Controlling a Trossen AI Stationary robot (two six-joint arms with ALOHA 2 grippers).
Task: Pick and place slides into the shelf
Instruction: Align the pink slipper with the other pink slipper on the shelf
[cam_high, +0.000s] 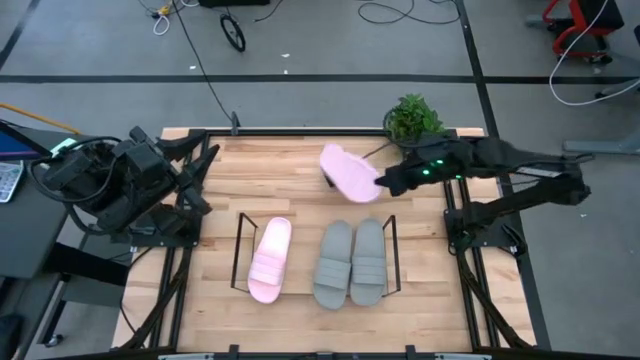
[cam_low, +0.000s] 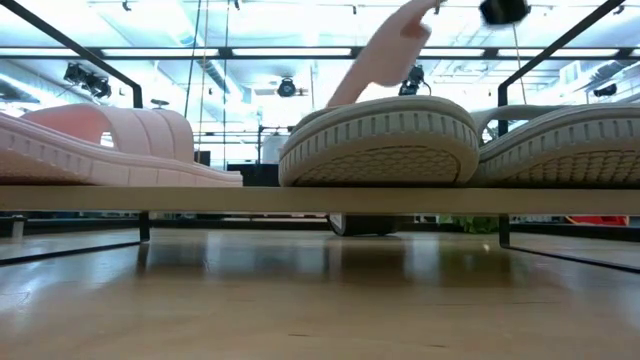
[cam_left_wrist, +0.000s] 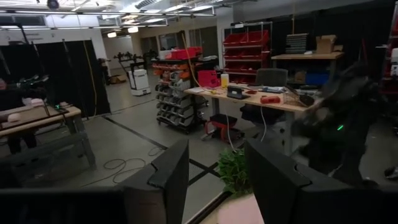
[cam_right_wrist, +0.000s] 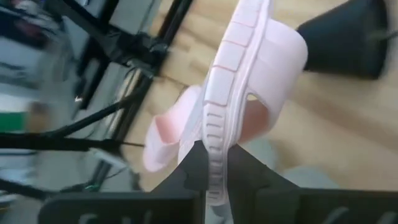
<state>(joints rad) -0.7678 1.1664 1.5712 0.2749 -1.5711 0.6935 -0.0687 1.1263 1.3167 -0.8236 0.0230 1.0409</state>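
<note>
Right gripper (cam_high: 383, 184) clamped on pink slide (cam_high: 349, 172), near far right corner. Left gripper (cam_high: 196, 170) apart, at left edge.

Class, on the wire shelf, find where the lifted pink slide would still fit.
One bare slot on the thin black wire shelf: between the pale pink foam slide and the grey foam pair. The right end is crowded. The right gripper holds the second pink slide.
</note>
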